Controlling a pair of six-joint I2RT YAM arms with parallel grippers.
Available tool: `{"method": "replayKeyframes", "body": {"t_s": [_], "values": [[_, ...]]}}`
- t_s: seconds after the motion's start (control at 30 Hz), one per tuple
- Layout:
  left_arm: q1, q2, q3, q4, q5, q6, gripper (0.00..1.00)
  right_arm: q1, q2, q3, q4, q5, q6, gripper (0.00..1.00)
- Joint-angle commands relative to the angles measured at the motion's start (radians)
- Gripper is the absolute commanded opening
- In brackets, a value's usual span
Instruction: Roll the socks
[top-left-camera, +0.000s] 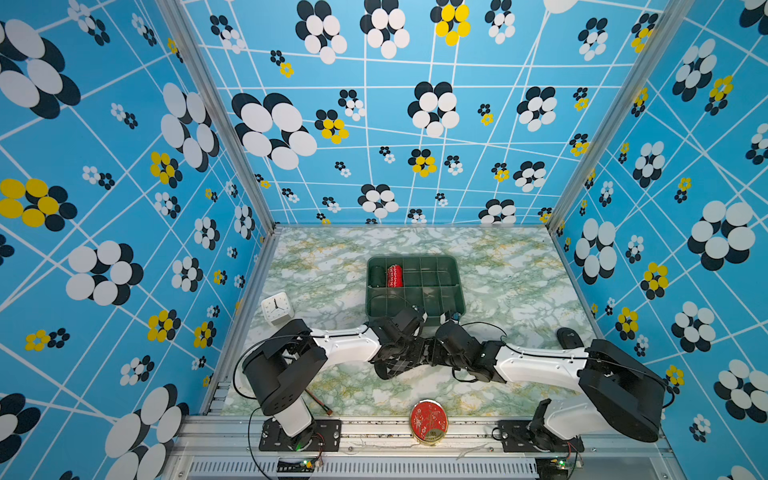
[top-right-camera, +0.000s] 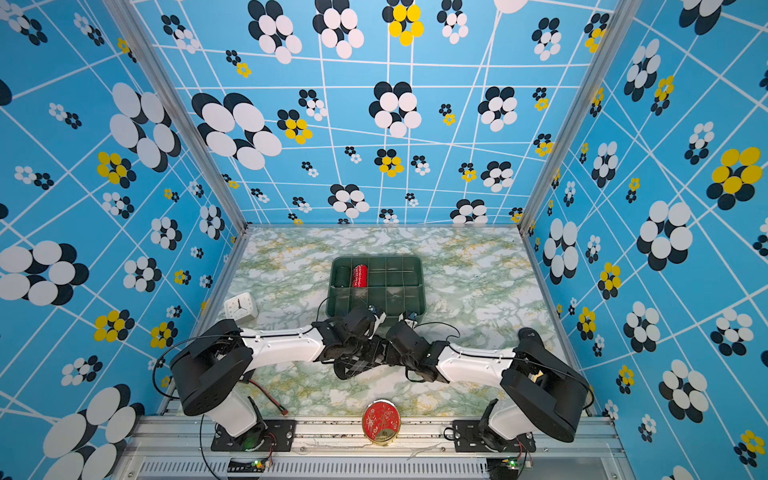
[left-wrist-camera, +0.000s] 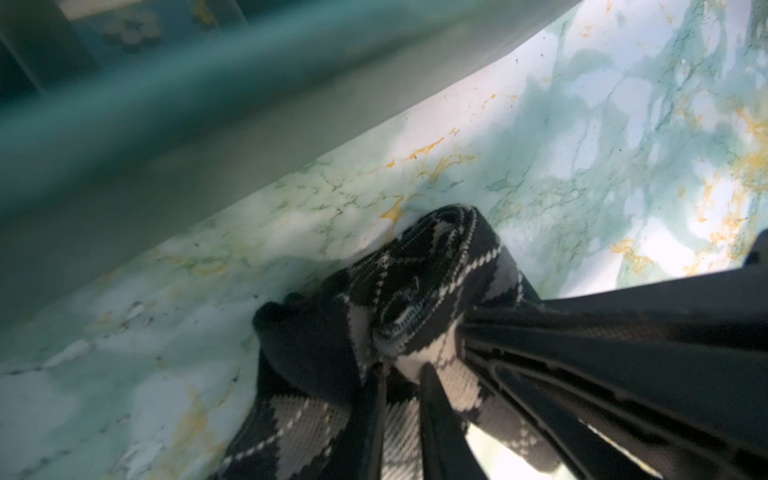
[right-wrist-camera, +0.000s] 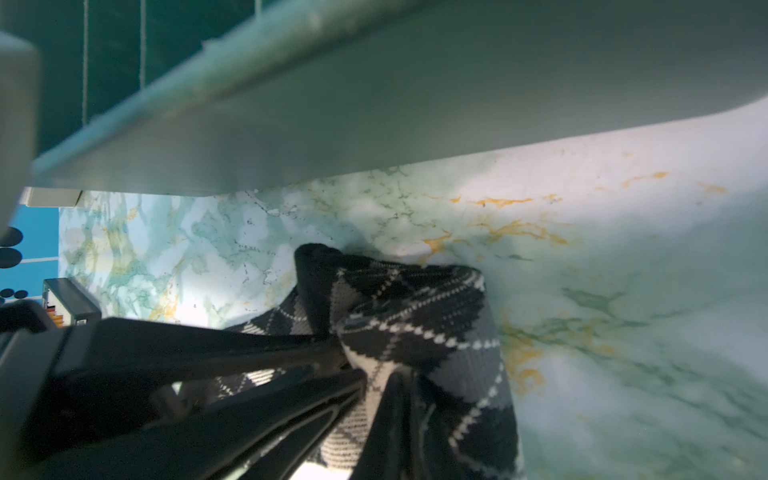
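Socks: the socks (top-left-camera: 395, 368) lie on the table (top-left-camera: 519, 291) at mid-scene, just on the near side of the tray (top-left-camera: 415, 258), between the two arms; one end is wound into a tight spiral, and a flat argyle tail trails toward the near left.
Left gripper: the left gripper (left-wrist-camera: 440, 357) has its fingers pressed onto the sock fabric beside the spiral's open end; this probably pins the coil so the layers cannot spring loose.
Right gripper: the right gripper (right-wrist-camera: 353, 370) comes in from the opposite side and pinches a fold of the same socks; gripping both ends likely keeps the roll straight and evenly tight.
Stage: partly rolled, I judge; the unrolled tail has yet to be wound in.
Tray: a red roll (top-left-camera: 395, 276) and a dark green roll (top-left-camera: 377, 276) sit side by side in its far-left compartments; the work is probably done close to the tray so the finished roll has a short trip.
Risk: soft knit slackens easily; if either pinch lets go, the coil may open.
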Motion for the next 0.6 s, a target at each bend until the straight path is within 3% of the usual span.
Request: {"method": "replayKeyframes", "body": {"t_s": [0.0, 0.57], "values": [[0.01, 0.016, 0.003, 0.026, 0.0, -0.007, 0.17, -0.008, 0.002, -0.027, -0.037, -0.001, 0.02, 0.1], [0.008, 0.008, -0.021, 0.051, 0.032, -0.03, 0.17, -0.007, -0.015, -0.074, 0.025, 0.022, 0.07, 0.1]]}}
